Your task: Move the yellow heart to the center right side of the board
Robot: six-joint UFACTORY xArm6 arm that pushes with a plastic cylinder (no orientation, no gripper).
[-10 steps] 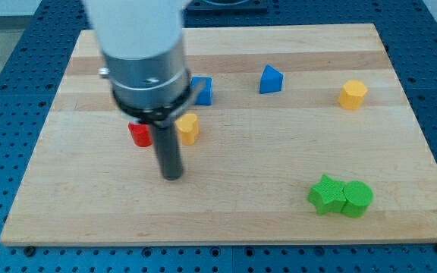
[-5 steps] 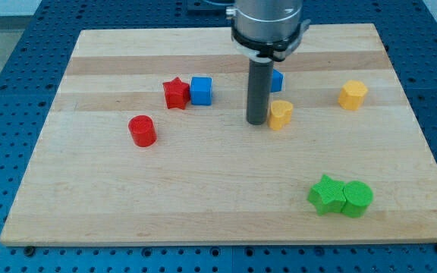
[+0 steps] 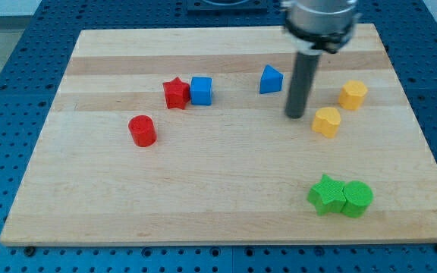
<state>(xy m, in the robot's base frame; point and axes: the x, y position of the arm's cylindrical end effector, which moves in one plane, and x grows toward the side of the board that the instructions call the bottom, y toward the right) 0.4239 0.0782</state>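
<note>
The yellow heart [image 3: 326, 121] lies on the wooden board [image 3: 226, 197], right of centre. My tip [image 3: 296, 116] rests on the board just left of the heart, slightly above it in the view, with a small gap between them. A second yellow block, a hexagon [image 3: 352, 95], sits up and to the right of the heart.
A blue triangular block [image 3: 271, 80] is left of the rod. A red star [image 3: 176, 93] touches a blue cube [image 3: 201, 90] at upper left. A red cylinder [image 3: 142, 130] lies at mid left. A green star [image 3: 325, 194] touches a green cylinder [image 3: 357, 199] at lower right.
The rod has swept from the left side to the right, pushing the yellow heart from beside the red cylinder to right of centre. The other blocks have not moved.
</note>
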